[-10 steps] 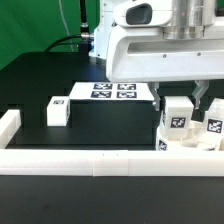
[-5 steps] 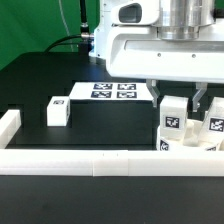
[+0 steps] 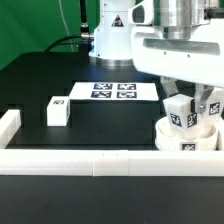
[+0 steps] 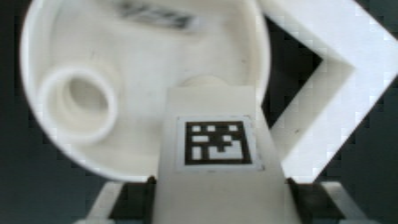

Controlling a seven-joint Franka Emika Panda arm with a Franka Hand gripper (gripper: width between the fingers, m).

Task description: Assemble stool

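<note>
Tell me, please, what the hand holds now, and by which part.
The hand seems to hold one stool leg, gripped on two opposite sides at the end nearest the wrist camera; its other end points toward the seat.

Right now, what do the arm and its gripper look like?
The arm is glossy white with rounded housings and a silver-grey cylindrical wrist section; its base column carries a black triangular sticker. A black cable runs behind it. The gripper has a white body and short silver-grey fingers.

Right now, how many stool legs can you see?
3. Loose leg at the exterior view's left; gripped leg and neighbouring leg on the seat. More may be hidden.
</note>
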